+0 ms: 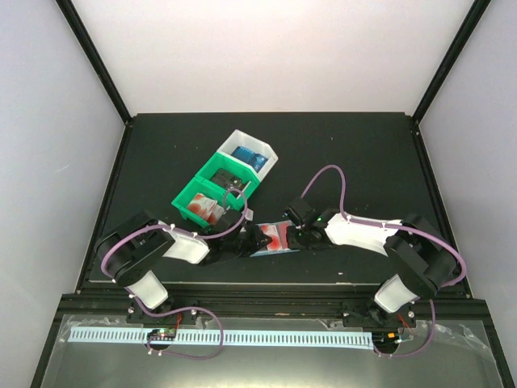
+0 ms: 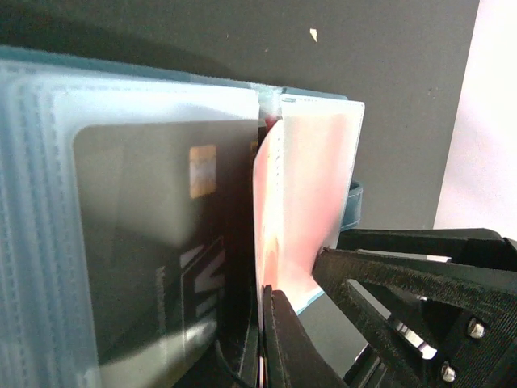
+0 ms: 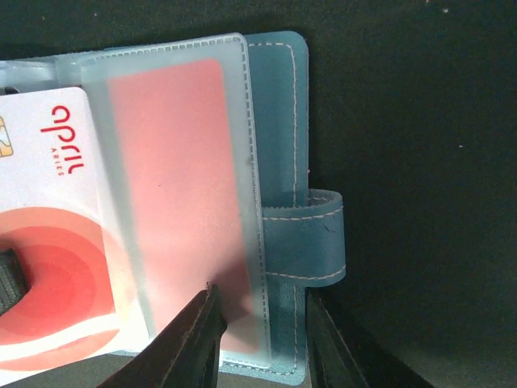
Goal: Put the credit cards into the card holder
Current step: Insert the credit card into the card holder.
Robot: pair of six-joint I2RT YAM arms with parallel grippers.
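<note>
At table front, between the arms: card holder (image 3: pixel 283 97) lies open on the black table (image 1: pixel 363 162), snap tab (image 3: pixel 311 234) out to one side.

Left gripper (image 2: pixel 295 275): fingers drawn close on the near edge of a red-and-white card (image 3: pixel 48 242). Grip looks firm. Cannot tell whether pocket film is pinched as well.

The card is at the mouth of a clear pocket (image 3: pixel 252 162). Another card, already inside, shows pink through the film; the held card sits bare outside.

Right gripper (image 3: pixel 262 323): fingers partly apart, straddling the pocket's outer edge and the teal cover, nothing clamped. It appears to be steadying the holder.

Black card (image 2: pixel 153 259) sits fully inside a pocket on the opposite leaf.

Farther back: green bins (image 1: pixel 187 212), the nearest holding loose red-and-white cards (image 1: pixel 203 207). Beyond them, white bin (image 1: pixel 236 136) with blue cards (image 1: pixel 249 157).

Judgement: two cards stowed, a third at the pocket's mouth, several left in the bins. Task looks well short of half done.
</note>
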